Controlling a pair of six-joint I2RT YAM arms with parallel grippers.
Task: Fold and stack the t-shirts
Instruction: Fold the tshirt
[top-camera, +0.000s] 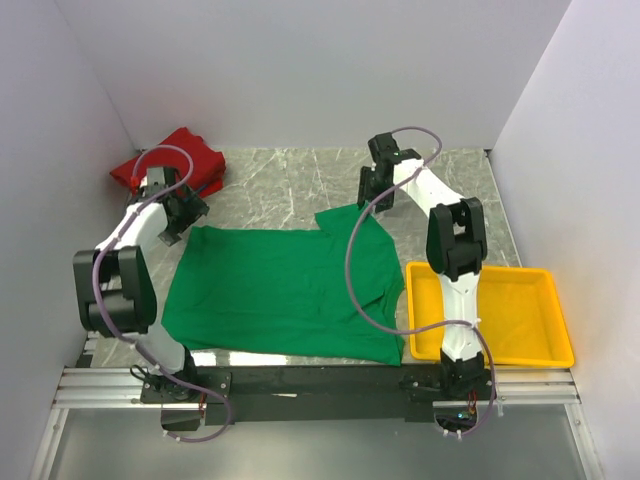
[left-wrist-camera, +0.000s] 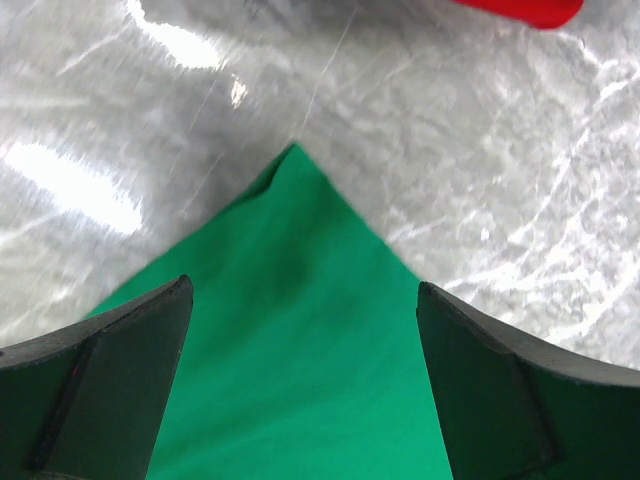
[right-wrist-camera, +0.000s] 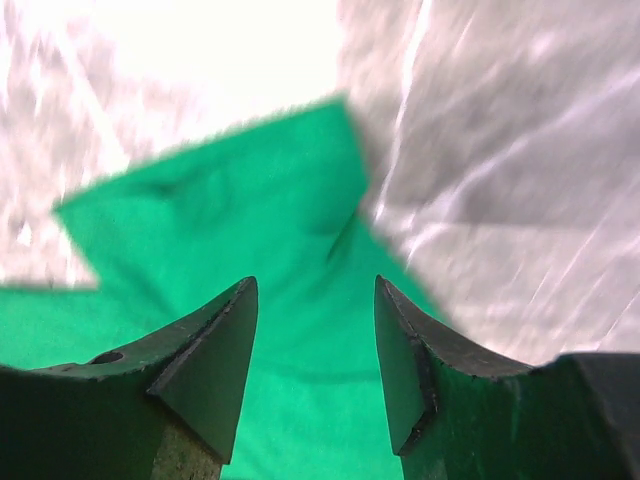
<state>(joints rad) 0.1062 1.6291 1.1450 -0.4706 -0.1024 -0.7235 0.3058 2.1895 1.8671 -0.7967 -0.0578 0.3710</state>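
White walls (top-camera: 300, 70) enclose a grey, marble-patterned bench (top-camera: 290, 180), seen from above with two robot arms mounted at its near edge.

A bright green t-shirt (top-camera: 280, 290) is spread flat across the middle of the bench. Its right side reaches to just beside a yellow tray (top-camera: 500, 320), which sits at the near right of the bench. A red t-shirt (top-camera: 190, 155) lies crumpled in the far left corner, well apart from the tray and just beyond the far left corner of the green one.

The left gripper (top-camera: 174, 230) is held over the far left corner of the green t-shirt. Its jaws are spread wide and nothing is grasped; in the left wrist view a pointed corner of green cloth is seen lying on the bench between the two dark fingers (left-wrist-camera: 110, 380).

The right gripper (top-camera: 369, 200) is positioned over the far right part of the green t-shirt, where a flap of cloth juts toward the back wall. Its jaws are parted, though less widely, and green cloth is seen below the gap, ungripped. The right wrist view is blurred.
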